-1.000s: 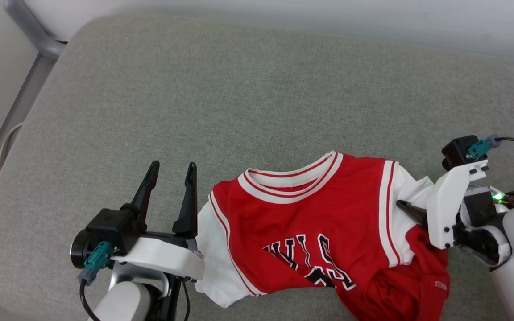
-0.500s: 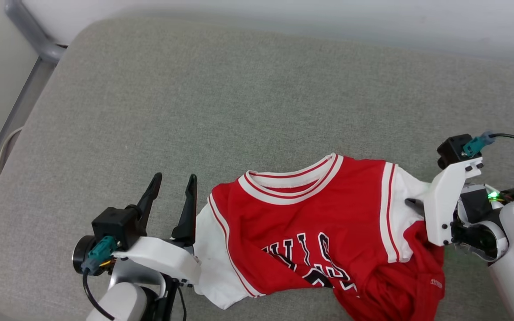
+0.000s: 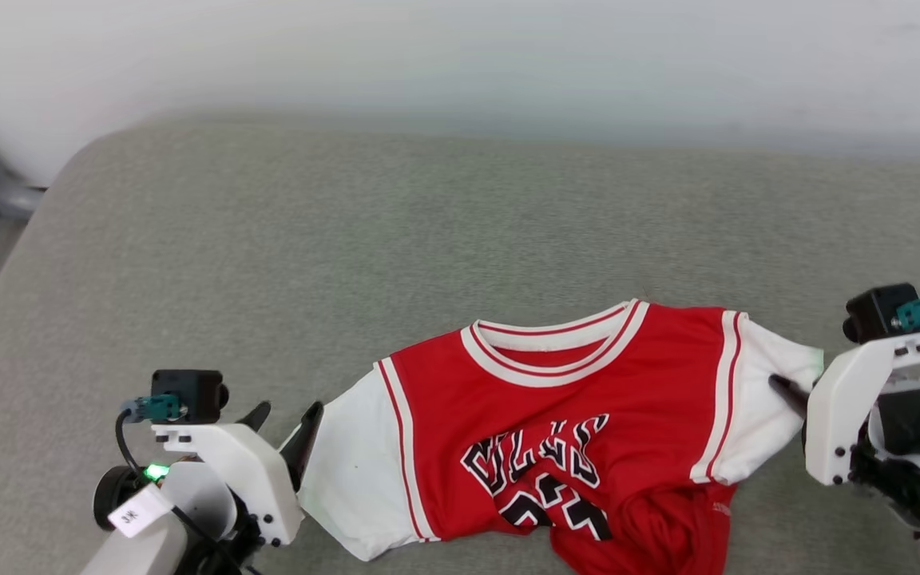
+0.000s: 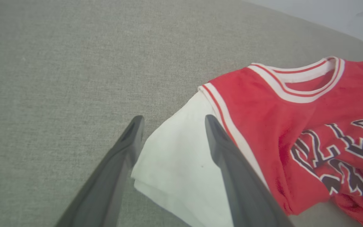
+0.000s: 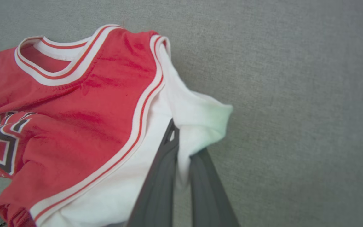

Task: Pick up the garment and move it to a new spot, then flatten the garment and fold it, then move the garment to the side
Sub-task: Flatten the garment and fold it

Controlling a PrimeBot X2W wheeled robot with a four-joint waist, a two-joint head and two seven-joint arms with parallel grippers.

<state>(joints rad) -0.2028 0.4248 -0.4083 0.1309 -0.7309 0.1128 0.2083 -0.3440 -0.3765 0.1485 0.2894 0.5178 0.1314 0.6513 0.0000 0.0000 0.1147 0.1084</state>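
The right gripper, held low over the cushion, is clamped on the shirt's white sleeve. The left gripper is spread wide, its fingers straddling the opposite sleeve.

Your left gripper shows dark tapered fingers, a white bracket with dark screws, a black camera, teal plug, black cable, green light; white label at seven o'clock.

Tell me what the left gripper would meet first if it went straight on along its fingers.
Likely the garment: its white sleeve lies between the open left gripper's fingers, though its height above the fabric is unclear.
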